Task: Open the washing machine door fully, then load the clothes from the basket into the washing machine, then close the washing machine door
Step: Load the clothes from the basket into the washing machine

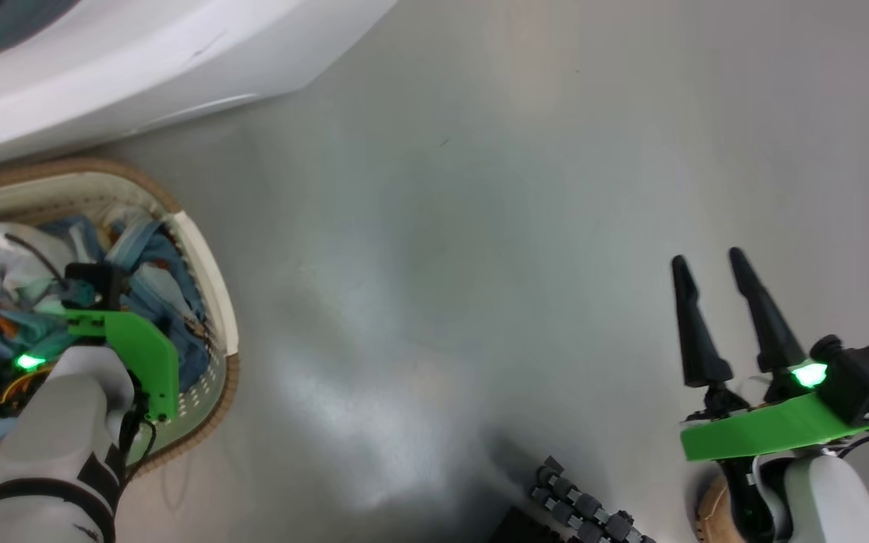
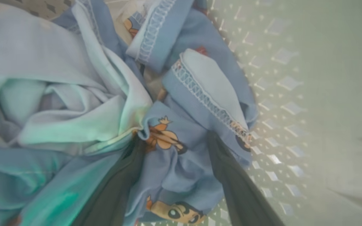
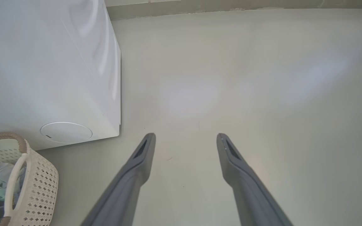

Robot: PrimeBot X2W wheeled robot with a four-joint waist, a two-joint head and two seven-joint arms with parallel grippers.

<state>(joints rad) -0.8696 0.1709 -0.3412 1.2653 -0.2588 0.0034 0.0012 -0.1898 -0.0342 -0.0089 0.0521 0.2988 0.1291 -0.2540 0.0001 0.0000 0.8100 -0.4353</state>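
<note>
Left claw (image 2: 176,139) spread, tips hidden in clothes (image 2: 74,103); basket (image 2: 287,94) wall blurred; right claw (image 3: 185,136) spread, empty

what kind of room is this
Most likely a laundry area, though whether in a home or a test space can't be told. A big white washing machine stands on a bare grey floor, and next to it a cream perforated basket holds crumpled light blue clothes.
</note>
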